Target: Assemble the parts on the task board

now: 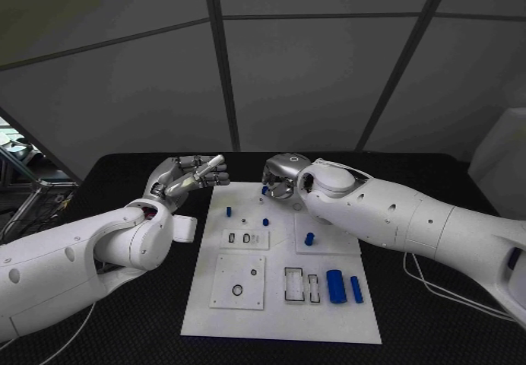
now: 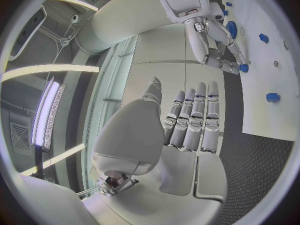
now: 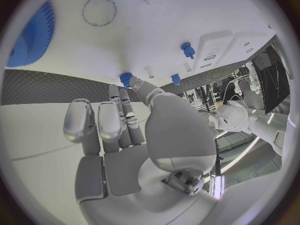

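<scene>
The white task board (image 1: 208, 304) lies along the middle of the black table. My right hand (image 1: 283, 176) reaches over its far end and is opening, its thumb tip at a small blue part (image 3: 127, 78), low at the board's far edge (image 2: 243, 68). My left hand (image 1: 188, 176) is raised beside the board's far left corner, its fingers (image 2: 195, 119) straight, side by side and empty. Small blue pegs (image 1: 229, 211) (image 1: 265, 222) (image 1: 309, 238) stand on the board's far half. Two blue cylinders (image 1: 335, 286) (image 1: 356, 289) lie at its near right. A blue gear (image 3: 34, 35) rests on the board.
Raised white plates with slots and holes (image 1: 245, 239) (image 1: 239, 281) and a rectangular frame (image 1: 294, 284) sit on the board. A metal rack (image 1: 33, 201) stands off the table's left edge. A white cable (image 1: 438, 289) runs on the table at right.
</scene>
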